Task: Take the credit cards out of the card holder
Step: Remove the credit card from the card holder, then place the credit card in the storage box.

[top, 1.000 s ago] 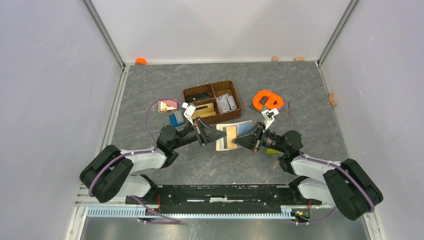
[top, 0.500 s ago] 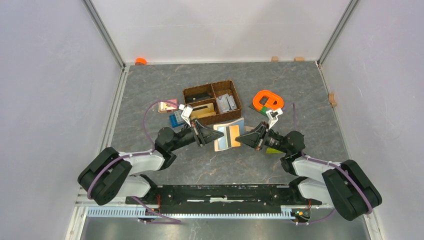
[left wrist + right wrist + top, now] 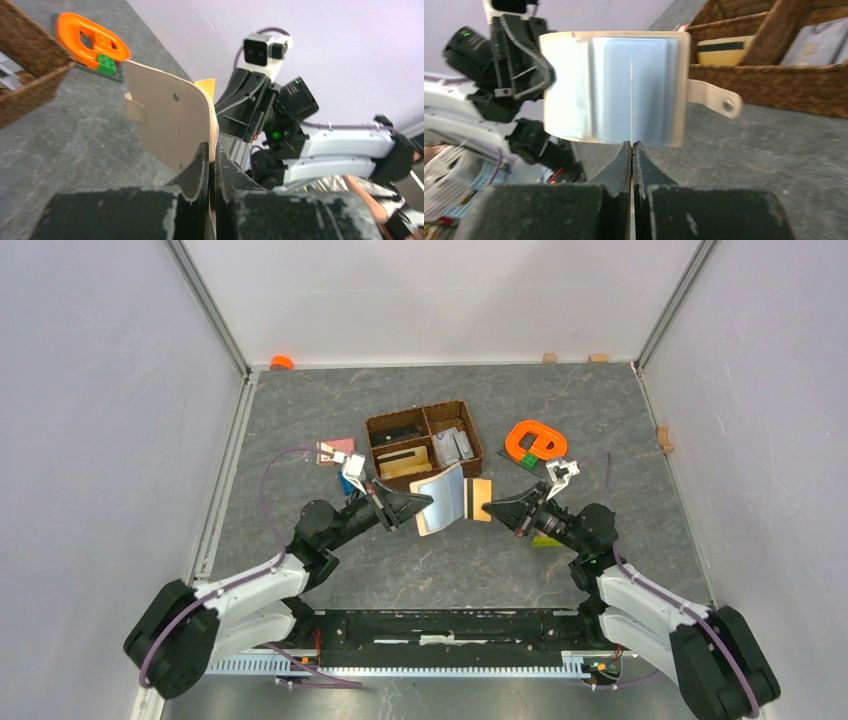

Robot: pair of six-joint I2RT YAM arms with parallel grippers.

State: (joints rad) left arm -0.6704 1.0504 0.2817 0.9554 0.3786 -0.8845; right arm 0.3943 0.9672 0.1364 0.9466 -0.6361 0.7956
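Observation:
The card holder point(image 3: 438, 500) is beige outside and pale blue-grey inside. It stands open and tilted, lifted off the table. My left gripper point(image 3: 416, 506) is shut on its left edge; the left wrist view shows its beige back point(image 3: 165, 117) pinched between the jaws of this gripper point(image 3: 212, 156). My right gripper point(image 3: 491, 508) is shut on an orange credit card point(image 3: 478, 498) with a black stripe, just right of the holder. In the right wrist view the card shows edge-on as a thin line point(image 3: 631, 100) before the holder's inside point(image 3: 649, 85), above my gripper point(image 3: 632, 146). I cannot tell whether its far end is still in a pocket.
A brown woven divided basket point(image 3: 468, 436) with cards in it stands just behind the holder. An orange loop-shaped object point(image 3: 535, 440) lies to the right of it. A pink and beige item point(image 3: 335, 452) lies left of the basket. A yellow-green piece point(image 3: 545, 541) lies under my right arm.
The holder was already off the table and has moved slightly left with my left gripper. My right gripper has drawn back to the right, sliding the orange card out past the holder's right edge.

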